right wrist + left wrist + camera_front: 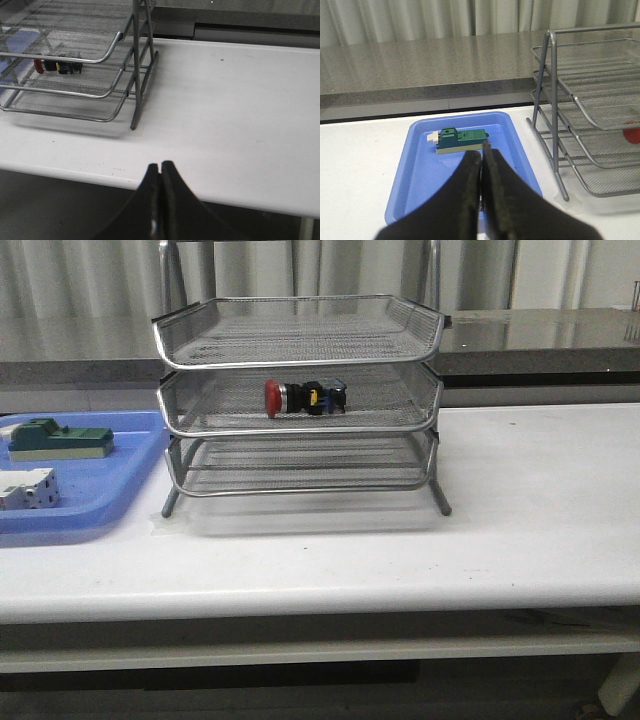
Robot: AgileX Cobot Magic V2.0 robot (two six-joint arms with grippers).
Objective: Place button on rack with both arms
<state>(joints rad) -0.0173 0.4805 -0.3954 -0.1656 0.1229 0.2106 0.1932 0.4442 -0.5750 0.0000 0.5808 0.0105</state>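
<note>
Button (pixel 305 397) lies on its side in the middle tray of the rack (pixel 300 400); left gripper (pixel 482 165) and right gripper (pixel 160 172) both closed, empty, well clear; placement looks complete, nothing further needed.

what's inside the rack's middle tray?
Only the button, lying on its side in the rack's middle tier, red head toward the blue tray. Mesh hides nothing else there.

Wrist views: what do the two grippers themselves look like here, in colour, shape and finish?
Both look alike. The left gripper has two black, matte fingers, broad at the base and tapering to narrow tips, with slightly curved outer edges. The right gripper shows the same black tapered pair. No markings, cables or arm links appear in any view.
</note>
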